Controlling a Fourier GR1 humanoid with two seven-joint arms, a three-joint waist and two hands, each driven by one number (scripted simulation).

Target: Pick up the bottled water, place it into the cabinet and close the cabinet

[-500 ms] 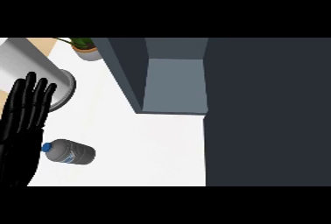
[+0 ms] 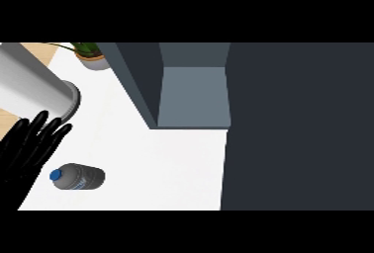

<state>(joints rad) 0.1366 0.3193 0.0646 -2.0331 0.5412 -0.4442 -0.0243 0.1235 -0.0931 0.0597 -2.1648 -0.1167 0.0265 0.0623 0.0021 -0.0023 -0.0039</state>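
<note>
The bottled water [image 2: 76,177] stood upright on the white counter [image 2: 168,163], at about eight o'clock from the middle of the view. Its blue cap [image 2: 55,175] pointed up, with the black hand just beside it. The bottle was not held by anything.

The left hand [image 2: 27,148] showed at the left edge, at about nine o'clock. Its fingers [image 2: 45,131] were straight and a little spread, pointing toward one o'clock. It had hold of nothing. The fingertips were close to a large grey cylinder [image 2: 33,84], which stood at ten o'clock and took much of the upper left corner. I could not tell if the fingers touched it. The right hand did not show in the view.

At eleven o'clock, near the top edge, a small potted plant [image 2: 91,55] stood on the counter, well apart from the bottle. The cabinet [image 2: 191,96] was at twelve o'clock, open, with a paler grey floor inside. Its dark side wall [image 2: 135,84] stood between the bottle's part of the counter and the inside of the cabinet. A broad dark panel [image 2: 300,128] filled the whole right side, from one o'clock to five o'clock, and hid everything there.
</note>
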